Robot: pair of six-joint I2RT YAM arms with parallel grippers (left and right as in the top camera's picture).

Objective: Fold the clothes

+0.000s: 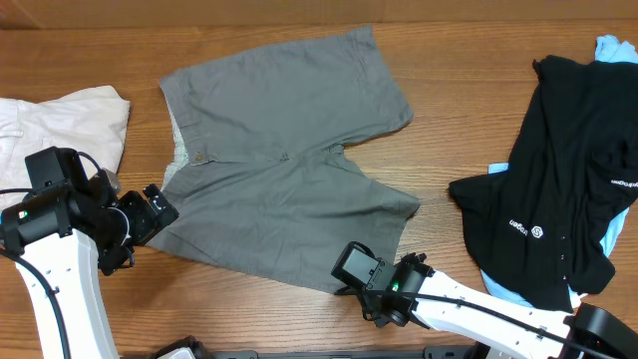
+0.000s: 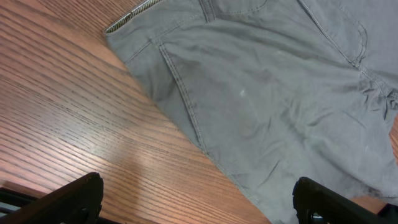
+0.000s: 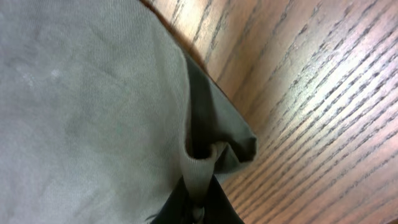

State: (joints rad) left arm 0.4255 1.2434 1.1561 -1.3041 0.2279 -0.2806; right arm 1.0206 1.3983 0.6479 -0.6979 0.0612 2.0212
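Observation:
Mid-grey woven shorts lie spread flat in the middle of the table, waistband to the left, legs to the right. My left gripper is open and empty at the shorts' near-left corner; in the left wrist view its fingers straddle bare wood and the fabric edge. My right gripper is shut on the hem of the near leg; the right wrist view shows a pinched fold of grey cloth between the fingers.
Cream-white shorts lie at the left edge. A black garment lies over a light-blue one at the right. Bare wood shows between the piles.

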